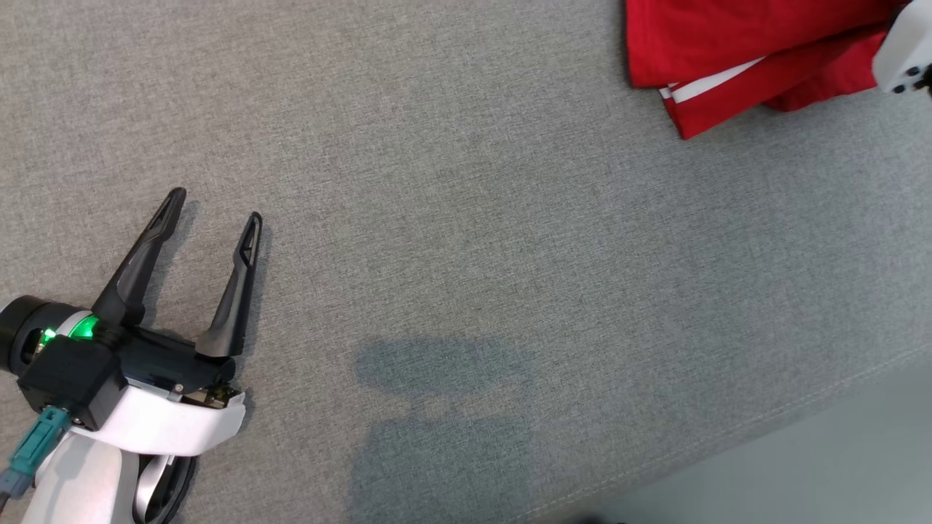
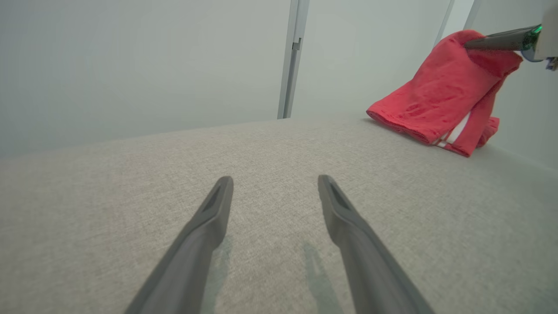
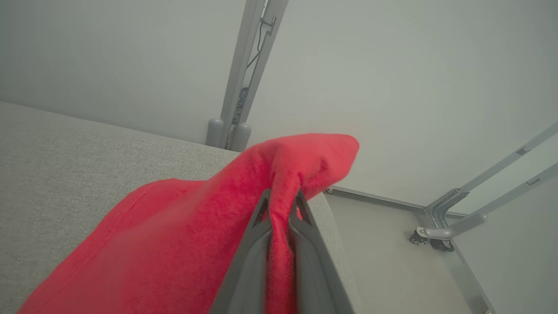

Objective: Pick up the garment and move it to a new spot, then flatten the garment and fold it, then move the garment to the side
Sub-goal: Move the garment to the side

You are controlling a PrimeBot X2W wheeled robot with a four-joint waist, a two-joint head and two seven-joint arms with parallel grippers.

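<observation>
Right claw: fingers nearly closed, pinching a raised fold of the red garment. Cloth bunches up above the fingertips, and the grip looks firm. The left wrist view shows the same pinch from the side, with the held corner lifted and the rest of the cloth sloping down to the grey tabletop.

Left claw: wide open, holding nothing. It sits low over bare tabletop at the near left, well apart from the garment.

Garment position: far right part of the tabletop, close to its corner. In the right wrist view the tabletop edge runs just beside the claw, with the floor and a wheeled metal frame beyond it. The lower part lies in stacked layers, with white stripes showing at one edge, so it looks already folded.

Step, as a judgement: the last one, moving the folded garment to the side. It is carried or dragged by one pinched corner while most of it rests on the tabletop.

Next move calls for:
- a short, low travel, so the layers do not slide apart;
- set-down fully on the tabletop, clear of the edge;
- opening the claw only once the lifted corner lies flat.

Risk: a one-point grip could unfold the stack, or the cloth could slip off the nearby edge.
</observation>
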